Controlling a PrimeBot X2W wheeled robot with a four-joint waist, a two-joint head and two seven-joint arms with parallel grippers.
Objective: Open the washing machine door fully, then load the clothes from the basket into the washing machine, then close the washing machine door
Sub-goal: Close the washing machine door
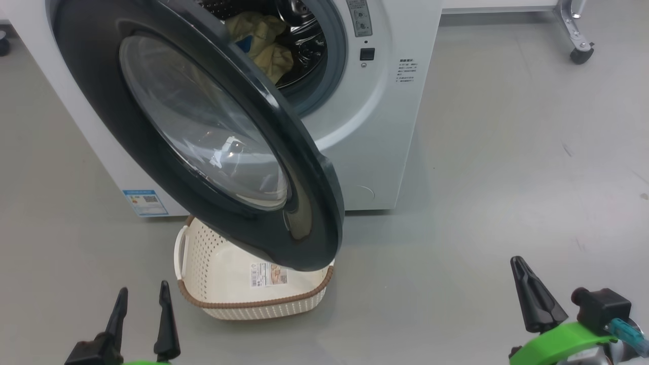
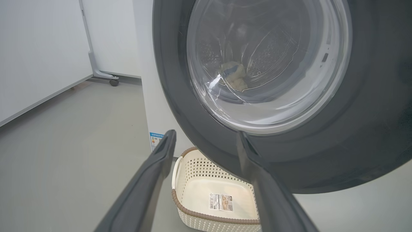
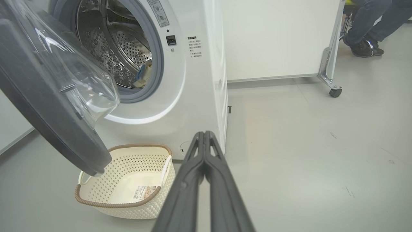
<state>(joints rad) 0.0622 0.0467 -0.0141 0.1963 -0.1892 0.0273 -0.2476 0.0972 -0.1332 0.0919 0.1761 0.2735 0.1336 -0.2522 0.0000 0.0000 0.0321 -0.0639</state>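
The white washing machine stands with its black-rimmed door swung partway out toward me, the glass bowl facing the drum. Cream-yellow and blue clothes lie inside the steel drum, and the clothes also show in the right wrist view. On the floor under the door's lower edge sits the cream basket, holding nothing but its paper label. My left gripper is open, low at the left, short of the basket. My right gripper is shut on nothing, far right of the basket over bare floor.
A white panel on a metal frame with a caster stands to the machine's right. A person's legs and shoes are beyond it. Another caster sits by the wall left of the machine. Grey floor spreads to the right.
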